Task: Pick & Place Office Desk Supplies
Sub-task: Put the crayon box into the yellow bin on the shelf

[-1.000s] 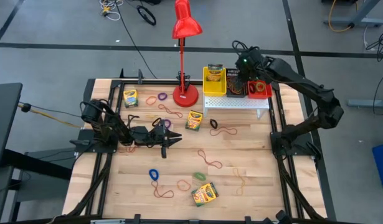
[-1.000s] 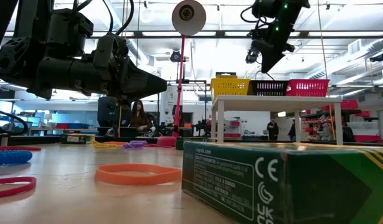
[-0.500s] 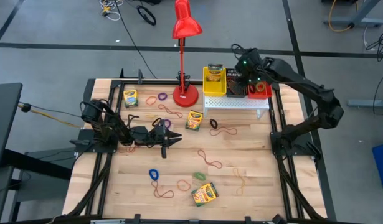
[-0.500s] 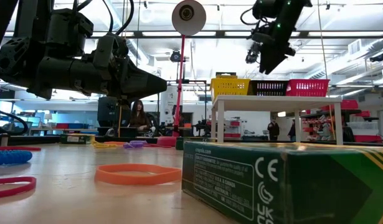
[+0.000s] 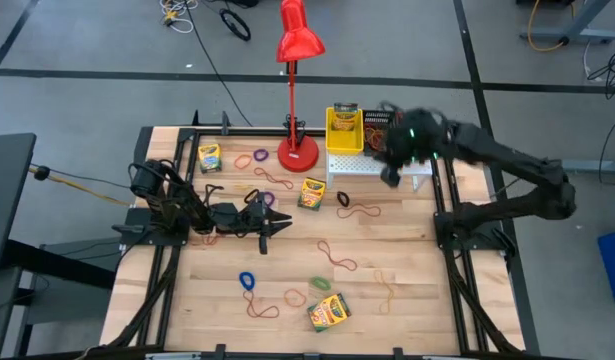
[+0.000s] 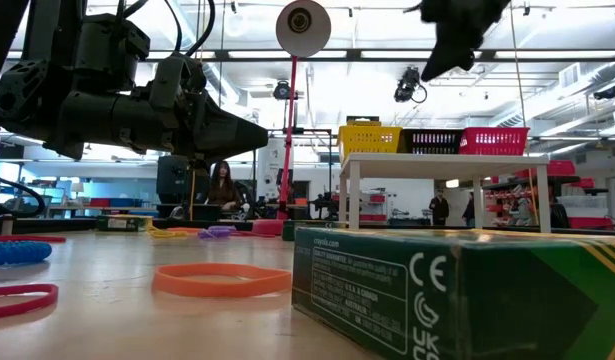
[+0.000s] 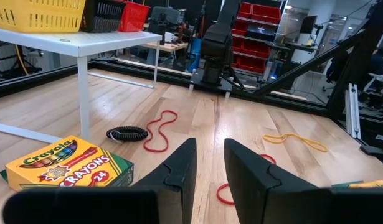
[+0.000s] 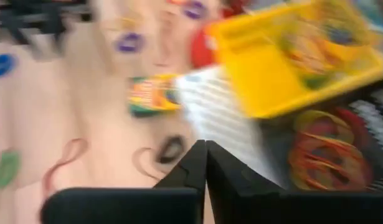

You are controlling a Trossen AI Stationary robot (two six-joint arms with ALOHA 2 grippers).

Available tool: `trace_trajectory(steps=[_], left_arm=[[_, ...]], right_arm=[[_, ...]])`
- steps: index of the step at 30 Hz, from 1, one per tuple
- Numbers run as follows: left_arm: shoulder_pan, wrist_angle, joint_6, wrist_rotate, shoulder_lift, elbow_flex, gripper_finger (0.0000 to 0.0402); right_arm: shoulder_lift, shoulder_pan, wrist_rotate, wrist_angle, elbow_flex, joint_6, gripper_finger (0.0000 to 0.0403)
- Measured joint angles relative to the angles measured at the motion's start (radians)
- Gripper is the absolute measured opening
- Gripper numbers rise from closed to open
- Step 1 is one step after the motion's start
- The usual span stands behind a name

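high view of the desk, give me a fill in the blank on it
1. The tall lamp at the back of the table is ____.
2. The white stand carries a ____ basket at its lamp end.
3. The right gripper has its jaws ____.
4. The crayon box nearest the table's front edge lies beside a ____ loop.

Missing: red; yellow; shut; green

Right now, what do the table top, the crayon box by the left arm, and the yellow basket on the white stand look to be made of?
Table top: pale wood planks, smooth, with visible grain and seams. Yellow-and-green crayon box: likely printed cardboard, with sharp folded edges and a slight sheen. Yellow basket: probably moulded plastic, a uniform colour with a slotted lattice wall.
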Motion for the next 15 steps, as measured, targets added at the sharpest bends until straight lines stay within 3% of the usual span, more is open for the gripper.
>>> trace_trajectory(steps=[7,15], left_arm=[[0.0,0.0,0.0,0.0,0.0,0.0,0.0088],[0.0,0.001,-0.023,0.0,0.0,0.001,0.0088]], right_arm=[[-0.181,0.32,0.146,0.355,-0.365,0.143,0.0008],[-0.16,0.598,0.261,0.849,-0.691,0.169,0.001]])
